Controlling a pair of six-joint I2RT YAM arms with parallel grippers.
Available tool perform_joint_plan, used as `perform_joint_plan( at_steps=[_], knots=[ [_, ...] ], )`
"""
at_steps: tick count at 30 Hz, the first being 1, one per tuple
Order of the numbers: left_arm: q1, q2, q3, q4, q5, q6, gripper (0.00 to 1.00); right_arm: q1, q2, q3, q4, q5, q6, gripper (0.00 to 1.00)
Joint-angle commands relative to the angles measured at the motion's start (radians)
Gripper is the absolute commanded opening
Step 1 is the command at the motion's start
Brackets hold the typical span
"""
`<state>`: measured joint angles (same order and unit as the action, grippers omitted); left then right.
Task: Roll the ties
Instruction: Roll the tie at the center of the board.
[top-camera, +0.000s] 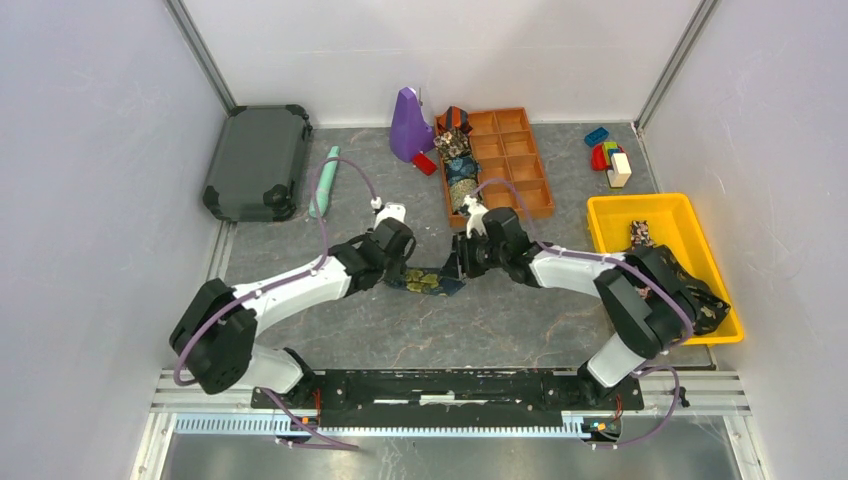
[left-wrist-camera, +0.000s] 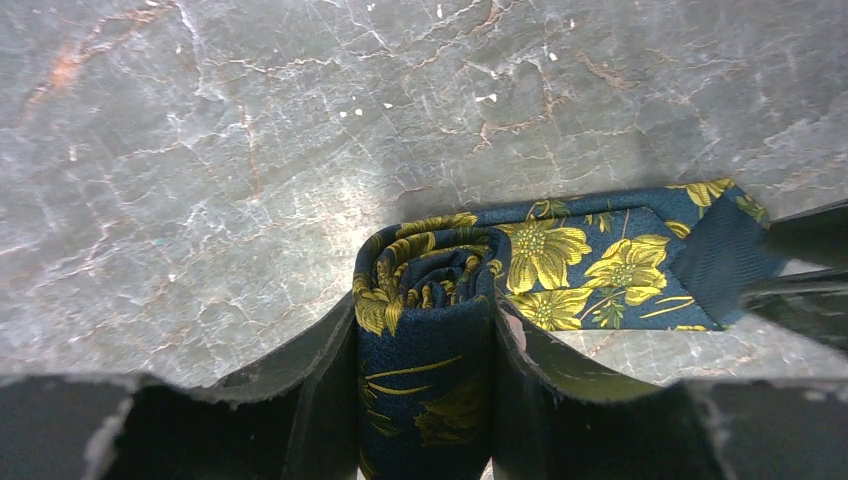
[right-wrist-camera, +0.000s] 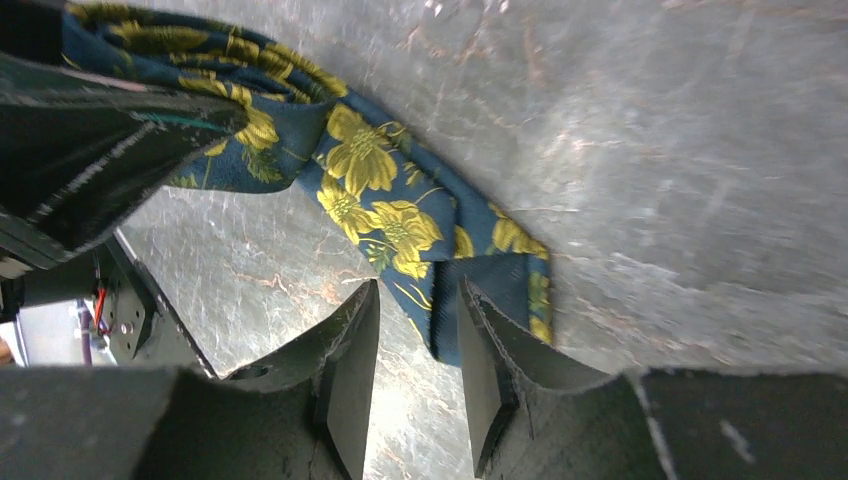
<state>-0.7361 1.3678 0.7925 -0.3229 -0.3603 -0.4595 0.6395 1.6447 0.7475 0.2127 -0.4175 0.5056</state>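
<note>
A navy tie with gold flowers (top-camera: 428, 281) lies mid-table between my two grippers. One end is wound into a tight roll (left-wrist-camera: 425, 300), and my left gripper (left-wrist-camera: 425, 320) is shut on that roll, one finger on each side. The unrolled tail (left-wrist-camera: 600, 265) runs off to the right, flat on the table. My right gripper (right-wrist-camera: 418, 300) stands open at the tail's pointed tip (right-wrist-camera: 445, 330); the tip reaches just into the gap, not clamped. In the top view the left gripper (top-camera: 400, 270) and right gripper (top-camera: 458, 265) face each other. More rolled ties (top-camera: 458, 160) sit in the orange tray (top-camera: 525, 165).
A yellow bin (top-camera: 610, 215) at the right holds more patterned fabric (top-camera: 640, 235). A dark grey case (top-camera: 255, 160) lies at the back left, with a mint-green stick (top-camera: 325, 182) beside it. A purple object (top-camera: 408, 125) and toy blocks (top-camera: 610, 160) stand at the back.
</note>
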Motion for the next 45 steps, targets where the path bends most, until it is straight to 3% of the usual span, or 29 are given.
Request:
perform_joint_plan(
  at_steps=[1, 20, 37, 42, 45],
  knots=[
    [-0.064, 0.064, 0.097, -0.122, -0.212, 0.021, 0.30, -0.050, -0.111, -0.006, -0.080, 0.057, -0.041, 0.41],
    [-0.219, 0.419, 0.383, -0.433, -0.552, -0.041, 0.29, -0.163, -0.275, -0.168, -0.083, 0.060, -0.051, 0.40],
    [-0.311, 0.641, 0.530, -0.489, -0.568, -0.083, 0.29, -0.190, -0.315, -0.215, -0.081, 0.055, -0.052, 0.39],
    [-0.327, 0.672, 0.548, -0.488, -0.544, -0.077, 0.34, -0.192, -0.314, -0.220, -0.081, 0.051, -0.052, 0.39],
    [-0.331, 0.674, 0.551, -0.489, -0.519, -0.064, 0.43, -0.192, -0.316, -0.213, -0.086, 0.051, -0.053, 0.39]
  ],
)
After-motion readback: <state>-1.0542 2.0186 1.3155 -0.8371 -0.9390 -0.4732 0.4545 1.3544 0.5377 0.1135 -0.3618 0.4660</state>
